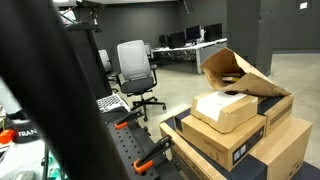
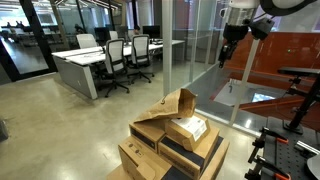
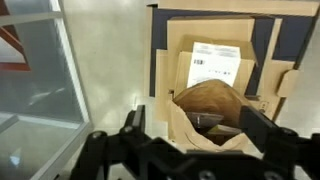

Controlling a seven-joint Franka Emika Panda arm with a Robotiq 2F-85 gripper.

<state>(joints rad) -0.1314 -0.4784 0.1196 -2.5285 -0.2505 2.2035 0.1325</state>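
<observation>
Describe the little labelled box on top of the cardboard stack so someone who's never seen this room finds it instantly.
Start at the stack of cardboard boxes in front of the glass wall. On its top level, beside the crumpled brown paper bag, lies the small box. It is the palest and smallest, and it alone carries a white printed label.

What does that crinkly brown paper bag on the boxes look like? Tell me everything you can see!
The crumpled brown paper bag is creased all over, and its mouth gapes wide open with one side sticking up. It sits on top of the stack of brown cardboard boxes, beside a small pale cardboard box with a white label and seemingly touching it. In the wrist view something dark shows inside, too blurry to name. The open gripper hangs high above, not touching it.
</observation>
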